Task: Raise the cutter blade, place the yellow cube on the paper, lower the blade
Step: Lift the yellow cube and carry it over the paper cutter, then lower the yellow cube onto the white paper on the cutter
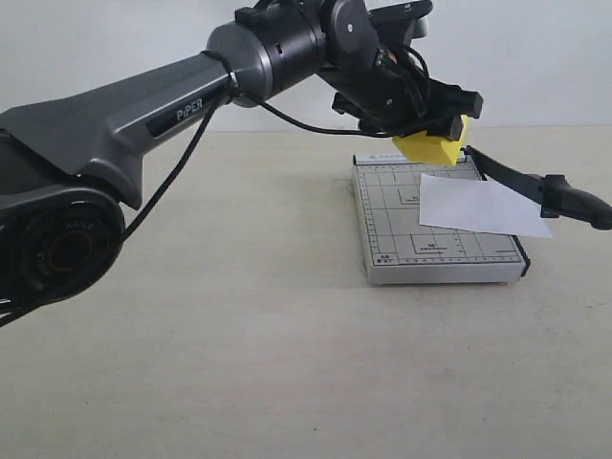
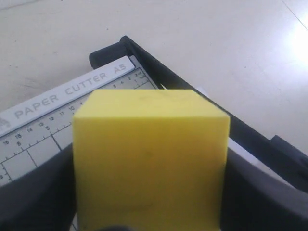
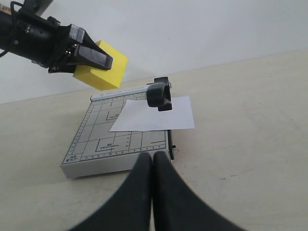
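At the left of the pale desk point(image 1: 239, 363), the dark grey left arm point(image 1: 143, 110) reached across toward the middle. Its left fingers point(image 3: 91, 54) were clamped on the bright yellow solid cube point(image 1: 430, 148), one on each side. That cube hung in the air above the far edge of the grey gridded cutter base point(image 1: 392, 229), clear of it and, as far as I could judge, short of the sheet.

Further right, the small white rectangular paper point(image 1: 478, 206) lay flat on the base's right half, its right edge overhanging the side. Right of that, the long black cutter blade point(image 1: 507, 177) with its thick rounded handle point(image 1: 574, 201) stood lifted off the base, tilted up from its hinge at the far right corner. The black right fingers point(image 3: 139, 192) were pressed together and empty, near and right of the cutter and apart from it.

By my reading the blade-raising was done and the cube was held aloft. Setting it on the paper, letting go and lowering the blade were left to do.
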You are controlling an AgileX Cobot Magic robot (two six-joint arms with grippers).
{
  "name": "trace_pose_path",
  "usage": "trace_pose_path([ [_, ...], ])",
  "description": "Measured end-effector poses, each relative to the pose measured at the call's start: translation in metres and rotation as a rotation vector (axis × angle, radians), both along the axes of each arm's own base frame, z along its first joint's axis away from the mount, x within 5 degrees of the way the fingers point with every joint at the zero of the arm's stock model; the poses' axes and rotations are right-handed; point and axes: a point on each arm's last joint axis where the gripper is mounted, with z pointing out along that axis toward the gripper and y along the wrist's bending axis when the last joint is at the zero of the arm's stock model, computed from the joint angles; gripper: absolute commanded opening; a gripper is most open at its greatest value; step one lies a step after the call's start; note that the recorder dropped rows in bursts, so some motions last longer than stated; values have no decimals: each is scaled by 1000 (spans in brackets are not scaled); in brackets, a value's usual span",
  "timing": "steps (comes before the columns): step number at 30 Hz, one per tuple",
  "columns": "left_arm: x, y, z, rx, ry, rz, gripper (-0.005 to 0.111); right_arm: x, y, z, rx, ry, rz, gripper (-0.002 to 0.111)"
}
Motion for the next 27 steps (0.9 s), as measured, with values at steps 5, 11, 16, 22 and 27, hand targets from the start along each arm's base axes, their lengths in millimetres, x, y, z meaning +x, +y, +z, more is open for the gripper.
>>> trace_pose_path([
  [5, -4, -7, -20, 18, 30, -17, 4, 0, 0, 0, 0, 0, 0, 0],
  [11, -6, -10, -30, 20, 51, -27, 4, 0, 0, 0, 0, 2, 1, 0],
  [16, -6, -10, -30, 29, 53, -34, 4, 0, 0, -1, 0, 6, 2, 0],
  [22, -12, -7, -35, 95, 99, -76, 4, 0, 0, -1, 0, 6, 2, 0],
  [27, -15, -4, -38, 138, 118, -109, 4, 0, 0, -1, 0, 6, 2, 0],
])
